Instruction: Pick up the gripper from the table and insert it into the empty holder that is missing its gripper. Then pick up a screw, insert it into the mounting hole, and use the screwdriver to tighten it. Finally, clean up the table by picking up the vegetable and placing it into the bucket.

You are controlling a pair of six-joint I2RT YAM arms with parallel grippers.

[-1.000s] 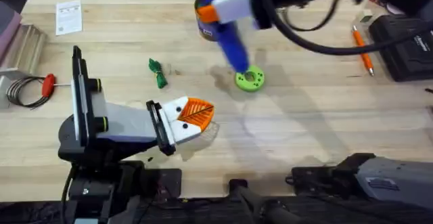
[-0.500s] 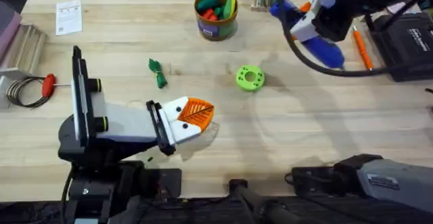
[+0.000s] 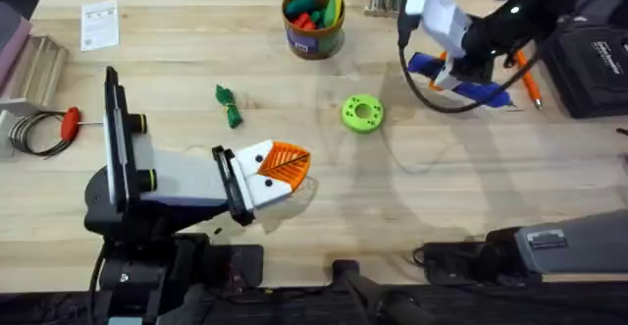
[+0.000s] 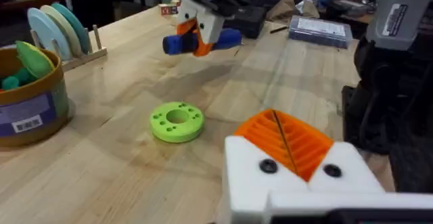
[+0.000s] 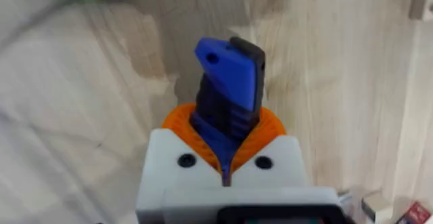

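Note:
My right gripper [image 3: 453,67] hangs over the table's far right, shut on the blue screwdriver [image 3: 483,90], which lies nearly level. In the right wrist view the screwdriver [image 5: 230,75] sticks out from between the orange pads [image 5: 270,126]. Seen from the left wrist, it [image 4: 225,38] hovers beyond the green disc [image 4: 176,121]. My left gripper [image 3: 283,166] rests low at the near left, its orange pads [image 4: 284,139] pressed together on nothing. The dark-green vegetable [image 3: 229,106] lies left of centre. The bucket [image 3: 312,21] stands at the back. The loose gripper, the holder and the screw are out of view.
A green disc [image 3: 362,113] sits mid-table. A red-handled tool [image 3: 69,122] with a wire coil lies at the far left beside a grey tray [image 3: 29,65]. An orange thin tool [image 3: 526,70] and a black box [image 3: 589,60] are at the far right. A paper card [image 3: 99,24] lies back left.
My right arm carried the screwdriver from over the green disc to the back right and tipped it nearly level. The left arm has not moved.

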